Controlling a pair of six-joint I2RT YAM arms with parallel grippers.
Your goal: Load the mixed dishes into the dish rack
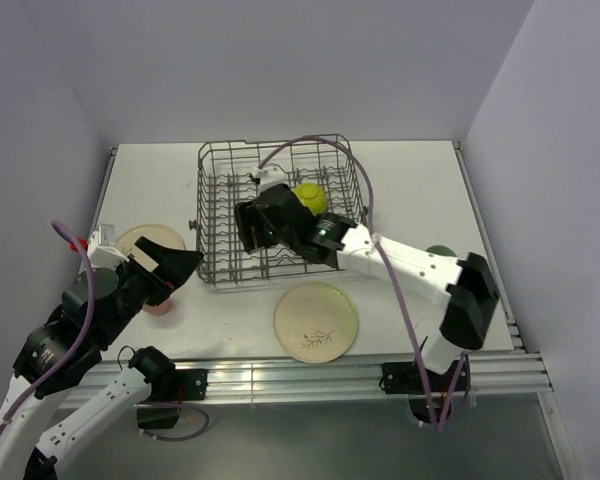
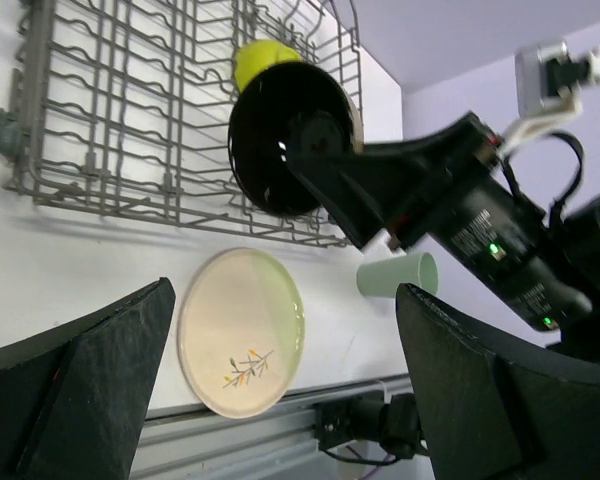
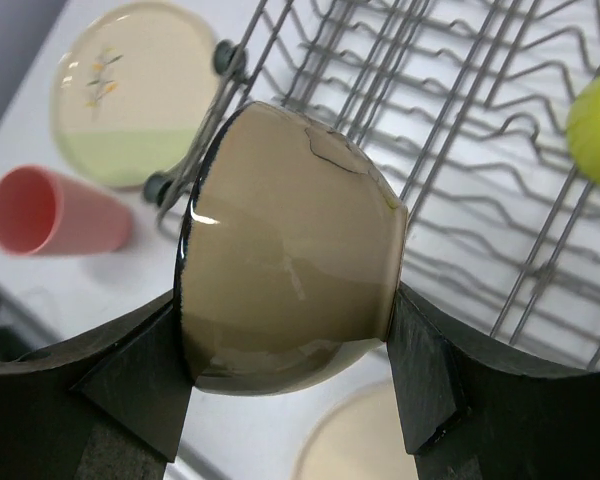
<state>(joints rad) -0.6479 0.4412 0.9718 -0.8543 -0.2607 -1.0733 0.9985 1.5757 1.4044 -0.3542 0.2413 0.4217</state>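
Our left gripper (image 1: 175,270): held high, fingers spread wide | our right gripper (image 1: 252,226): arm stretched forward, clamping black bowl (image 3: 290,270)

A black-rimmed bowl (image 3: 290,250), tan outside, fills the centre, tipped on its side with the rim facing left. The right gripper (image 3: 280,365) clamps it between two dark fingers (image 3: 130,385). Behind and right of the bowl spreads the grey wire dish rack (image 3: 460,90), holding a lime-green bowl (image 3: 598,125). Up-left of the bowl lies a leaf-sprig plate (image 3: 130,90). Left of it lies a coral-pink cup (image 3: 55,212) standing upright, and below it is a cream plate's edge (image 3: 355,440).
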